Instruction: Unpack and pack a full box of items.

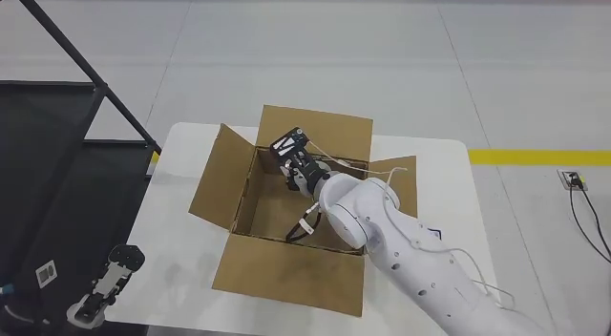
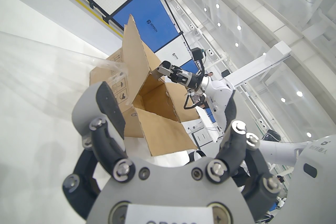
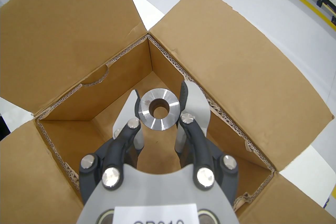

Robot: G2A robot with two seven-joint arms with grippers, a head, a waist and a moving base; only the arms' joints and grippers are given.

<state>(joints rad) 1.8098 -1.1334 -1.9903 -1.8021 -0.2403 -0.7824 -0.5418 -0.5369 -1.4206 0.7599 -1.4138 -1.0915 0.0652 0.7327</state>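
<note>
An open cardboard box [image 1: 246,178] [image 3: 225,57] [image 2: 147,93] stands on the white table [image 1: 181,269], all its flaps folded outward. My right gripper [image 3: 159,101] [image 1: 289,145] [image 2: 164,71] hangs over the box's far inner corner, shut on a silver metal ring [image 3: 159,109] with a round hole through it. The box floor under the ring looks bare brown cardboard. My left gripper [image 2: 170,101] [image 1: 107,288] rests open off the table's near left corner, nothing between its fingers.
A black-framed rack [image 1: 57,136] stands left of the table. A yellow floor line [image 1: 535,157] runs right of the table, and a cable [image 1: 582,212] lies on the floor there.
</note>
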